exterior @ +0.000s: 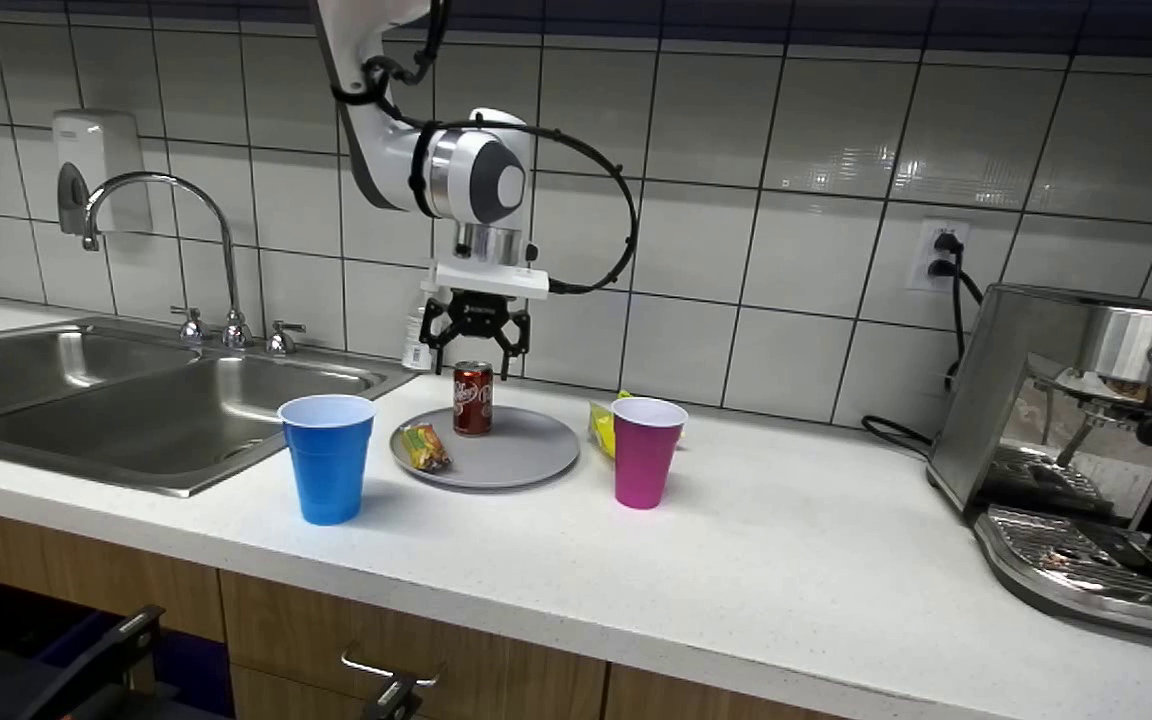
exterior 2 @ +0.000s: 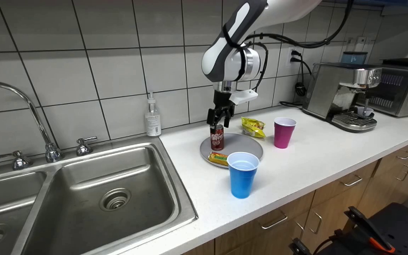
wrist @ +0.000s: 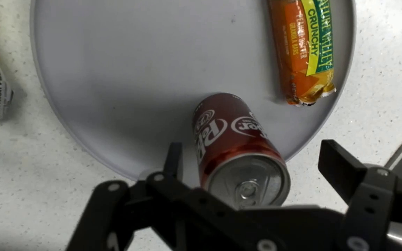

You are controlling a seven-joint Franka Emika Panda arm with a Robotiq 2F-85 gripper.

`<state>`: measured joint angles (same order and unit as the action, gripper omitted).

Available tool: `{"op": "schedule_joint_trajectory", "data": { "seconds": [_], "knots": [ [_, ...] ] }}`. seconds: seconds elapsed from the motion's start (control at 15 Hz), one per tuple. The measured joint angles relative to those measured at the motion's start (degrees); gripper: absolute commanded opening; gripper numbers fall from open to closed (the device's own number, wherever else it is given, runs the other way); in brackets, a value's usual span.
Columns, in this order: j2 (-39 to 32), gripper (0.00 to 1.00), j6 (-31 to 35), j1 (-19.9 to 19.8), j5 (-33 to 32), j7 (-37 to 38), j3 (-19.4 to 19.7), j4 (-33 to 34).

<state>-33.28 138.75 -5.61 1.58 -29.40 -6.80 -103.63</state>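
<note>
Gripper (exterior: 472, 374), spread wide and holding nothing, hangs just over the soda can (exterior: 473, 402), which stands upright, long axis vertical, toward the far left of the plate (exterior: 528, 452), snack bar (exterior: 425, 448) nearer me.

Soda can (wrist: 232, 132) partly behind tool (wrist: 251, 153)

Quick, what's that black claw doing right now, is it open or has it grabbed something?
Gripper: open, holding nothing, poised at the top of the red soda can.
</note>
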Motion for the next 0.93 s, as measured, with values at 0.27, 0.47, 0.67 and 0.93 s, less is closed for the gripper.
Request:
{"op": "schedule_joint_trajectory", "data": {
  "seconds": [0.27,0.47,0.67,0.93],
  "knots": [
    [-1.52,0.65,0.00,0.07,-1.25,0.04,0.03,1.40],
    [-1.87,0.42,0.00,0.07,-1.98,0.04,0.03,1.77],
    [-2.01,0.38,0.00,0.08,-2.24,0.04,0.04,2.06],
    [-2.11,0.38,0.00,0.09,-2.43,0.04,0.05,2.20]
  ]
}}
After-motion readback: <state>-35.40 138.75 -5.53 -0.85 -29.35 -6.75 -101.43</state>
